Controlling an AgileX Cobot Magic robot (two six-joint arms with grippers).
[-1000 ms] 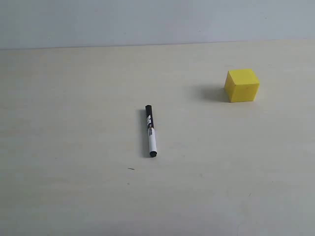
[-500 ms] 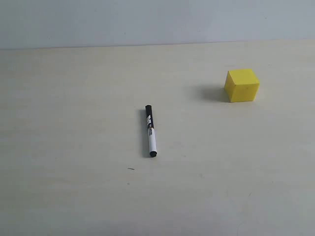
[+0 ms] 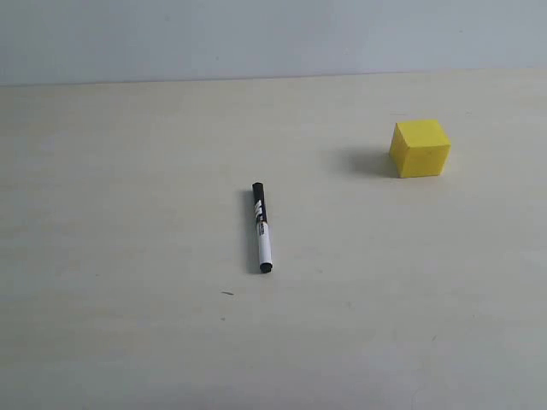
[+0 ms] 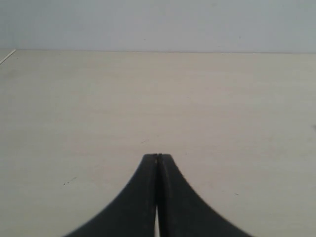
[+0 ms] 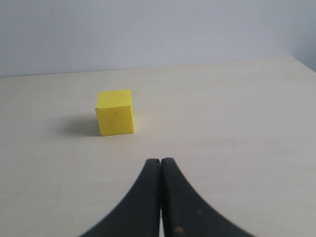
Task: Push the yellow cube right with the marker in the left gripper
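Observation:
The marker [image 3: 261, 227] lies flat near the middle of the table in the exterior view, black cap pointing away, held by nothing. The yellow cube [image 3: 420, 148] sits far to its right and further back. Neither arm appears in the exterior view. My left gripper [image 4: 158, 156] is shut with nothing between its fingers and faces bare table; only a dark bit of the marker shows at the right edge of the left wrist view. My right gripper [image 5: 160, 160] is also shut and empty, with the yellow cube [image 5: 115, 112] a short way ahead of its tips and slightly to one side.
The pale table [image 3: 128, 171] ends at a grey wall [image 3: 256, 34] behind. A small dark speck [image 3: 227, 293] marks the surface just in front of the marker.

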